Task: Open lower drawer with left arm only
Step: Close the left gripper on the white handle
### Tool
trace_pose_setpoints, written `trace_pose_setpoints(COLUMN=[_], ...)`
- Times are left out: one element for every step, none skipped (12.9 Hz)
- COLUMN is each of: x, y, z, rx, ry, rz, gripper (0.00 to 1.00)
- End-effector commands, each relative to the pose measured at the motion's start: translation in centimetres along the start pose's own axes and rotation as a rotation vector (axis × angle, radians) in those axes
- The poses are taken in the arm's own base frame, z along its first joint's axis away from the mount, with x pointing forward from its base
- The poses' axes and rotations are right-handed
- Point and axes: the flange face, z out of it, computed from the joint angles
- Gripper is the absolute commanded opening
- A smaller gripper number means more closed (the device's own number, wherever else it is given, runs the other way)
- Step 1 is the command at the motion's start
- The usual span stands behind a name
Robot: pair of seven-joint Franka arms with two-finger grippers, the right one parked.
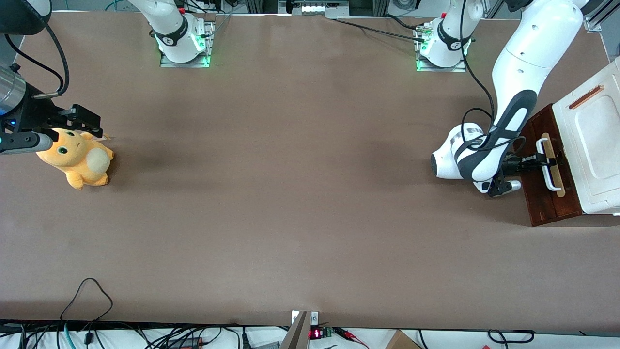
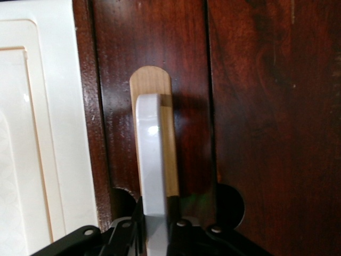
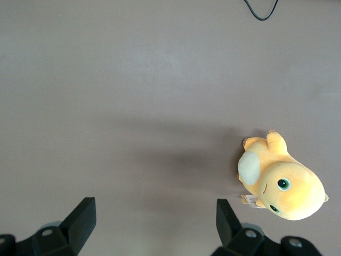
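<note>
The lower drawer (image 1: 552, 179) sits at the right edge of the front view, at the working arm's end of the worktop (image 1: 290, 194), its dark reddish-brown front upright and facing left toward the arm beside the white cabinet top (image 1: 593, 140); it looks barely drawn out, if at all, so the pull itself seems not yet done. The left arm (image 1: 513, 97) reaches down from the upper right of the frame and bends low, so that its tool (image 1: 542, 160) meets the white bar handle (image 1: 550, 165) side-on, a sensible line for pulling straight out from the cabinet. In the wrist view the handle (image 2: 152, 170) runs down over its tan strip (image 2: 160, 96) and passes between the black fingers (image 2: 125, 237); the tool appears narrow, clasped about the bar, though the contact itself is partly hidden. An orange plush toy (image 1: 77, 160) lies at mid-left of the front view, toward the parked arm's end, well apart from the drawer and no hindrance to it.
</note>
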Motion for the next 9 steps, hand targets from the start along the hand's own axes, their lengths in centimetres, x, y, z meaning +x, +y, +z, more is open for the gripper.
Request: trace_pose_setpoints(x=[0.7,0.7,0.7,0.7,0.8,0.9,1.2,1.3,1.2], y=[0.0,0.0,0.0,-0.1,-0.1,-0.3,-0.7,-0.9,-1.1], z=[0.5,0.4,0.4,0.3,0.2,-0.4,-0.8,-1.8,-2.7], rx=[0.011,0.011,0.011,0.011,0.01,0.009,0.008,0.004,-0.001], ry=[0.011,0.012,0.012,0.013,0.016,0.023,0.028,0.039,0.052], rz=[0.019,0.019,0.019,0.017,0.016,0.012,0.001,-0.001,-0.006], gripper=[0.07,0.06,0.05,0.04,0.04,0.02,0.0,0.0,0.0])
